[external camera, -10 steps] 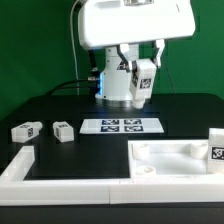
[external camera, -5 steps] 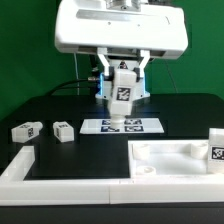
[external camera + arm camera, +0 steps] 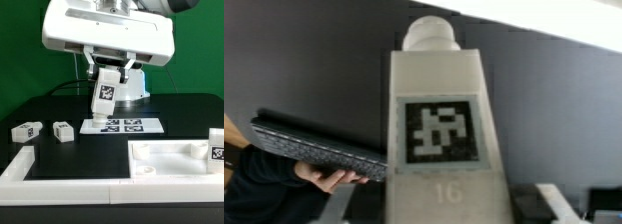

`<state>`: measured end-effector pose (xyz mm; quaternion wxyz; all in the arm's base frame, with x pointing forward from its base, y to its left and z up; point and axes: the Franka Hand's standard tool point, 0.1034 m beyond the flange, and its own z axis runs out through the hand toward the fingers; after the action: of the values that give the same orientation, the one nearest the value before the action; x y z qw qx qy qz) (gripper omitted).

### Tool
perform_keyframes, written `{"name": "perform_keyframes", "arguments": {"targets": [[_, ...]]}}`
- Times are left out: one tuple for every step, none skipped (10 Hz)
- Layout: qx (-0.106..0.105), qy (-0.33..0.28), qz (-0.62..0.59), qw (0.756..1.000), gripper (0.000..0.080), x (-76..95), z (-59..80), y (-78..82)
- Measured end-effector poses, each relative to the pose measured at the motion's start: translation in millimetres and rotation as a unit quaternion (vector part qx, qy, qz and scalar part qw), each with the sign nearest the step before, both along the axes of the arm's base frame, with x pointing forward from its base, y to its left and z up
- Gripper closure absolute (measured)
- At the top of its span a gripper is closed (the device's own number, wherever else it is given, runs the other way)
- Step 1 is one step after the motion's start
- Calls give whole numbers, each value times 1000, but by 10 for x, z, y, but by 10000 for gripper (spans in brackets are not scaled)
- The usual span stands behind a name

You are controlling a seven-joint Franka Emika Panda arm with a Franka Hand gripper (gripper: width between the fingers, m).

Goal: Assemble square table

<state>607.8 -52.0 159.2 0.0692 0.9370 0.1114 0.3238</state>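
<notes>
My gripper [image 3: 108, 78] is shut on a white table leg [image 3: 104, 96] and holds it in the air, slightly tilted, above the left end of the marker board [image 3: 124, 126]. In the wrist view the leg [image 3: 438, 90] fills the middle, its tag facing the camera, with the gripper [image 3: 446, 205] at its lower part and its fingers [image 3: 345, 200] on either side. The white square tabletop [image 3: 170, 156] lies at the front on the exterior view's right. Two more legs [image 3: 25, 130] [image 3: 62, 130] lie on the black table at the left. Another tagged leg [image 3: 215, 146] stands at the tabletop's right edge.
A white L-shaped border rail [image 3: 20, 166] runs along the front left. The arm's white base [image 3: 132, 86] stands behind the marker board. A dark flat object [image 3: 313, 150] shows beside the leg in the wrist view.
The arm has swung toward the exterior view's left, carrying the leg with it. The leg now hangs over the marker board's left end.
</notes>
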Motion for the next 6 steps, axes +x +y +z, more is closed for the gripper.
{"name": "perform_keyframes", "arguments": {"targets": [[16, 3, 11, 1000, 509, 23, -107, 114], [42, 3, 12, 999, 509, 80, -147, 304], [64, -3, 15, 998, 509, 166, -101, 535], [84, 0, 16, 996, 509, 243, -7, 720], [97, 17, 15, 995, 508, 250, 90, 837], [90, 11, 17, 996, 508, 247, 109, 805]]}}
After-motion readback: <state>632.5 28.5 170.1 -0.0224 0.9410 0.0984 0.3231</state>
